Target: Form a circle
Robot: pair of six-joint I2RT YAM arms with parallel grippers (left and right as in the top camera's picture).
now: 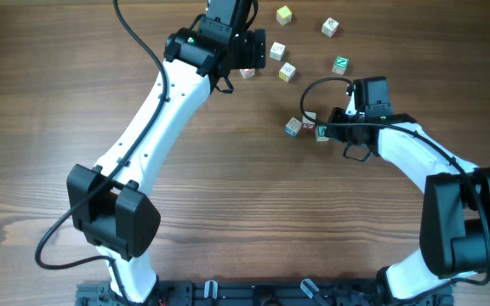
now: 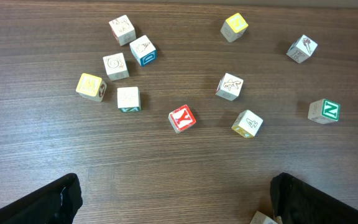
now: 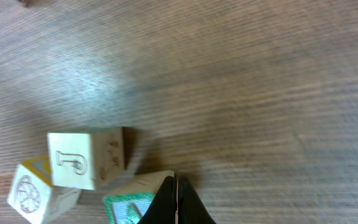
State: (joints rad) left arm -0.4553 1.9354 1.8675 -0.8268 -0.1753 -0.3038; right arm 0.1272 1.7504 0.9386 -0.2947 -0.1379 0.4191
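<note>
Circle [image 1: 309, 121]: not closed up. Only three cubes sit tightly together, right of the middle of the surface [image 1: 75, 102].
Circle members: a blue-marked cube [image 1: 293, 127] on the left, a pale cube [image 1: 309, 121] in the middle, which also has some red on it, and a green cube on the right.
Right wrist view: a pale cube bears a J-like mark, and against its lower left sits a cube with a spiral drawing. The green cube [image 3: 126, 208] is just to their right.
Right claw [image 1: 324, 129]: fingers pressed together with nothing between them. The joined tips [image 3: 176, 193] sit at the green cube's edge, and I cannot tell if they touch it.
Left claw [image 1: 245, 53]: spread fully wide and holding nothing. It hangs over the far part of the surface, with only its two dark fingers [image 2: 48, 202] showing in the bottom corners of its own view.
N cube [image 1: 340, 64]: green-lettered, alone, beyond the circle toward the far edge.
Y cube [image 2: 182, 118]: red, just ahead of the left claw, half hidden under it from overhead.
Bunch [image 2: 115, 66]: five more cubes loosely grouped far left in the left wrist view, including a yellow-topped, a blue-sided and a teal-edged one. The left arm hides them from overhead.
Other loose cubes: four are scattered toward the far right, one with a yellow top [image 1: 284, 14] and the rest mostly pale.
</note>
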